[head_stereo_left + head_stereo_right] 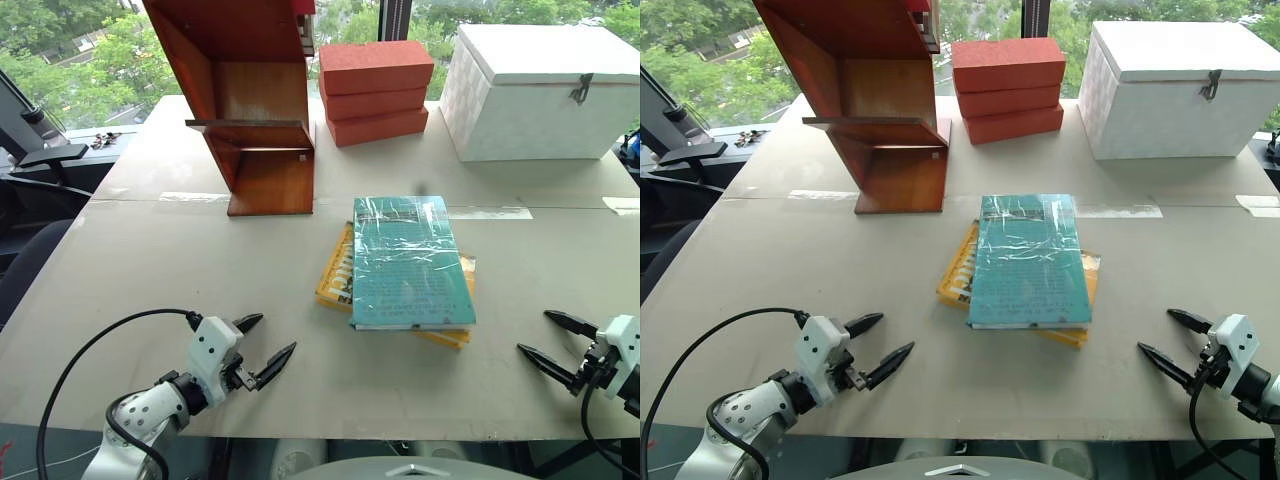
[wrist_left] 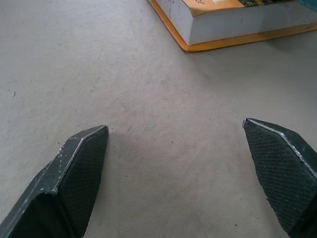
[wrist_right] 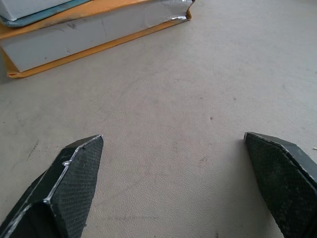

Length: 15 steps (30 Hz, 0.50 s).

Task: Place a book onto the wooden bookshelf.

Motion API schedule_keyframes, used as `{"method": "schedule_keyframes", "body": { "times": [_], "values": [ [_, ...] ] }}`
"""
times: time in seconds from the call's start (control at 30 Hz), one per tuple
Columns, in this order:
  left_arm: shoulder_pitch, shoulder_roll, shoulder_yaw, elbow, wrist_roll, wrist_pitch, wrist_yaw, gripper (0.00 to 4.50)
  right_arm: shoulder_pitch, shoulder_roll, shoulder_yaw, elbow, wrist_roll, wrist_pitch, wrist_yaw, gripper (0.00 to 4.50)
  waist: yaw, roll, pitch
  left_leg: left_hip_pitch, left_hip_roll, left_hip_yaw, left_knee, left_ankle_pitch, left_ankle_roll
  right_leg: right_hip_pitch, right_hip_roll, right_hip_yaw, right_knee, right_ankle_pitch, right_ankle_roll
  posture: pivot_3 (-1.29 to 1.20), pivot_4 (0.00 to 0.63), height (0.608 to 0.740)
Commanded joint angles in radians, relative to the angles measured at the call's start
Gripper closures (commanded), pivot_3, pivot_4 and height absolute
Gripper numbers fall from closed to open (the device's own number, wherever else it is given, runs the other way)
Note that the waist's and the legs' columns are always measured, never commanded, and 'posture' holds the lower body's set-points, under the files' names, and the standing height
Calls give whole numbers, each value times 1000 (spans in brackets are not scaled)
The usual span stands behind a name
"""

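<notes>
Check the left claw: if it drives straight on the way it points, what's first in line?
Likely the yellow book under the green book. The left claw is open and aims at that stack over bare table; depth is a guess.

Teal book (image 1: 410, 262) flat (wrapped) near bookshelf (image 1: 250, 100)

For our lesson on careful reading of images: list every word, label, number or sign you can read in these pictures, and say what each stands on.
None can be read.
Teal-green book: dark text lines on its cover, too small and blurred by the shiny wrap.
Yellow book beneath it: black lettering on its exposed edge, too small to read.
Wooden bookshelf, red bricks, white box: no writing shows.
</notes>
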Motion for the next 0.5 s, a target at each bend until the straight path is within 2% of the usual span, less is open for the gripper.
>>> {"method": "schedule_keyframes", "body": {
  "times": [0.03, 0.5],
  "values": [
    [10, -15, 19, 3, 3, -13, 18, 20, -12, -17, -9, -9, 16, -3, 15, 0, 0, 0, 0, 0, 0, 0, 0, 0, 0, 0, 0, 0, 0, 0, 0, 0, 150, 740],
    [-27, -29, -11, 33, 8, -39, -6, 20, -28, -39, -18, -35, 23, 46, 23, 0, 3, -2, 1, -1, 0, 0, 0, 0, 0, 0, 0, 0, 0, 0, 0, 0, 150, 740]
  ]
}}
